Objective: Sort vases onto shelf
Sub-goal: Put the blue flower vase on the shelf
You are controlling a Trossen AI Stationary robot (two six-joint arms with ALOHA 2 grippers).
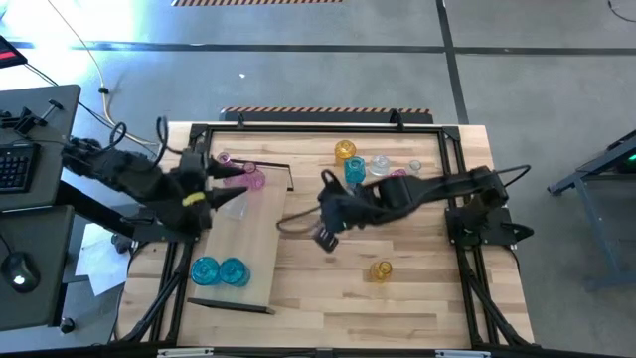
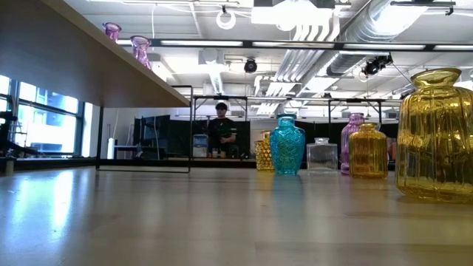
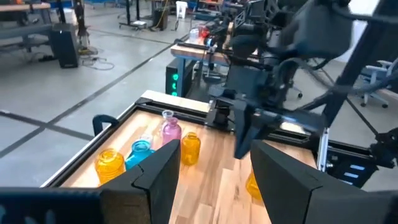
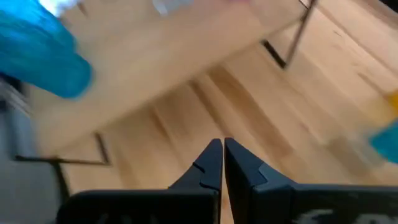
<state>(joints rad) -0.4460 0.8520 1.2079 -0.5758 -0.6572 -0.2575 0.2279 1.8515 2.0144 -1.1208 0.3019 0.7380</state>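
Observation:
The shelf [image 1: 243,249] is a light board lying on the table's left half. Two teal vases [image 1: 219,270] stand on its near end and two pink vases [image 1: 248,175] on its far end. Several amber, teal, clear and pink vases [image 1: 373,165] stand grouped at the table's far middle [image 2: 318,148]. One amber vase [image 1: 381,270] stands alone nearer the front [image 2: 436,137]. My left gripper [image 1: 235,187] hovers open over the shelf's far part, with nothing between its fingers [image 3: 214,155]. My right gripper [image 1: 326,237] [image 4: 222,163] is shut and empty above the bare table, right of the shelf.
Black frame rails [image 1: 328,127] run round the table's edges. The tabletop [image 1: 397,308] lies bare of things near its front right. A person [image 2: 222,129] stands far off in the room. A desk with a keyboard [image 1: 15,164] is left of the table.

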